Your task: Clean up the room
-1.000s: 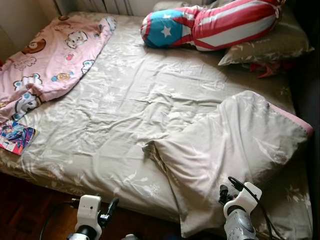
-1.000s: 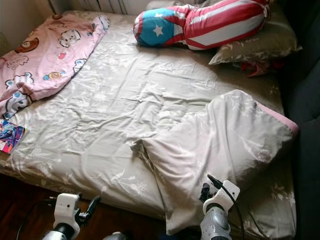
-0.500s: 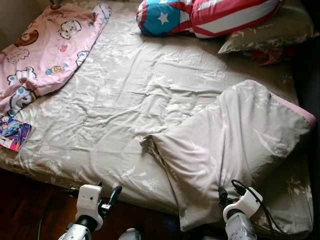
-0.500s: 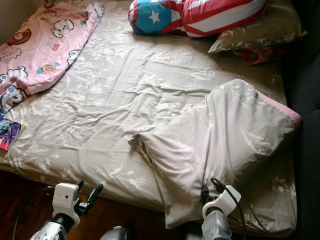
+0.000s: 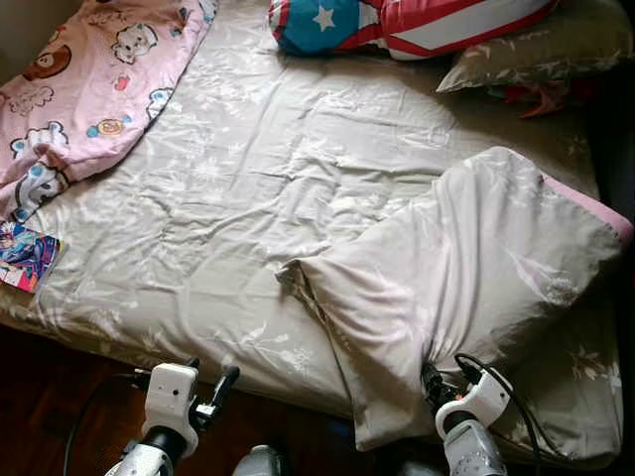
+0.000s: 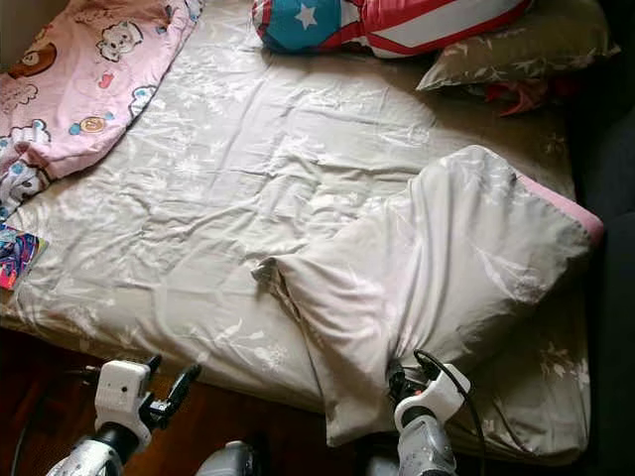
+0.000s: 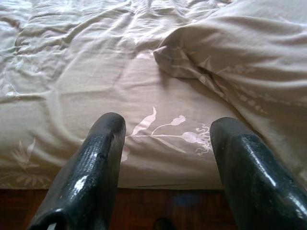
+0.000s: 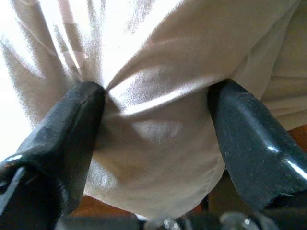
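A home bedroom is shown: a bed is spread with a rumpled sheet, pillows are piled at its head, and a cartoon-print blanket is draped over one side.

The right gripper has its fingertips against the folded duvet, with the tips in view. Far beyond it, the striped cushion is cut off by the edge, and the book is too.
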`<state>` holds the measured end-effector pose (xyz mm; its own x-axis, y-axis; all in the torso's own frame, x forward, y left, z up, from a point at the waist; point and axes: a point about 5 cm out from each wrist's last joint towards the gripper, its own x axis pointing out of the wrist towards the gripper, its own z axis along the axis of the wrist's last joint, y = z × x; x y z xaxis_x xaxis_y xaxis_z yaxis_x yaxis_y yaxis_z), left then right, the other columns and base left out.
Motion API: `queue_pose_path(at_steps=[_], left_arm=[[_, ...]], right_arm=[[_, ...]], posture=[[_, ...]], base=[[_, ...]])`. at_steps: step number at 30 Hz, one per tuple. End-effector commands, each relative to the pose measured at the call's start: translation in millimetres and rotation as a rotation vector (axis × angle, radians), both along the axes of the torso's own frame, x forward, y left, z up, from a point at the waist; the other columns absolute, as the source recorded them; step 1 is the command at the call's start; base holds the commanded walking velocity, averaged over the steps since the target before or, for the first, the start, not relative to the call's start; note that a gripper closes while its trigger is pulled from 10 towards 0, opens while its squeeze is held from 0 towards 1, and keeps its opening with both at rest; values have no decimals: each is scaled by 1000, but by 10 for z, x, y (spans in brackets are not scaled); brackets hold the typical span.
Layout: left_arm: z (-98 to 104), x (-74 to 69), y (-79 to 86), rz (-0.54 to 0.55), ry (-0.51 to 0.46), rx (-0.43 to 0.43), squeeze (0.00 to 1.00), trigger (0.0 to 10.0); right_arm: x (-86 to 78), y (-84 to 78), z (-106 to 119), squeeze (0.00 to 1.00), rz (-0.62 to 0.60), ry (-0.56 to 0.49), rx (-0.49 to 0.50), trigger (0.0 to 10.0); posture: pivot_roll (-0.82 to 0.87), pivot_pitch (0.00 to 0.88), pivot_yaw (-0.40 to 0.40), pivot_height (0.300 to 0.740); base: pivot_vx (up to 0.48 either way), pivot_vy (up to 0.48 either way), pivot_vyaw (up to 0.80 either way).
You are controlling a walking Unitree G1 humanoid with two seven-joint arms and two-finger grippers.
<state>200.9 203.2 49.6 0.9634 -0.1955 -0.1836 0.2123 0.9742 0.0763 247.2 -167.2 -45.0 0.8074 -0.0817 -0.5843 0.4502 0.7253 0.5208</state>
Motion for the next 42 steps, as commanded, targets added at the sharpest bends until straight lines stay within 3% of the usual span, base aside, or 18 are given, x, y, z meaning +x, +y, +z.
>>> queue_pose_path(at_steps=[1,2,3,4,5,34,38,42], left_arm=[[-20,-70,33,-2,34,5,0,10000],[-5,-66,23,-4,32,5,0,10000],[1,-63,16,-6,29,4,0,10000],[7,-59,9,-7,28,3,0,10000],[11,-54,1,-8,27,2,0,10000],[-22,-38,-105,11,46,-26,0,10000],[-43,-20,-106,16,48,-27,0,10000],[-94,32,-103,23,54,-28,0,10000]], right_arm=[[-200,188,-158,0,55,87,43,10000],[-191,195,-153,0,57,86,44,9020],[-186,197,-150,0,60,85,41,9020],[-177,197,-142,0,62,78,36,824],[-165,202,-133,0,65,71,34,0],[-148,156,-123,0,120,89,-54,0],[-145,103,-119,0,105,92,-74,0],[-158,-95,-108,0,39,105,-135,0]], posture=[[238,343,98,740],[237,344,99,740],[235,344,99,740],[235,344,99,740],[235,344,99,740],[212,344,65,740],[198,331,59,740],[165,295,51,740]], base=[[0,0,0],[0,0,0],[0,0,0],[0,0,0],[0,0,0],[0,0,0],[0,0,0],[0,0,0]])
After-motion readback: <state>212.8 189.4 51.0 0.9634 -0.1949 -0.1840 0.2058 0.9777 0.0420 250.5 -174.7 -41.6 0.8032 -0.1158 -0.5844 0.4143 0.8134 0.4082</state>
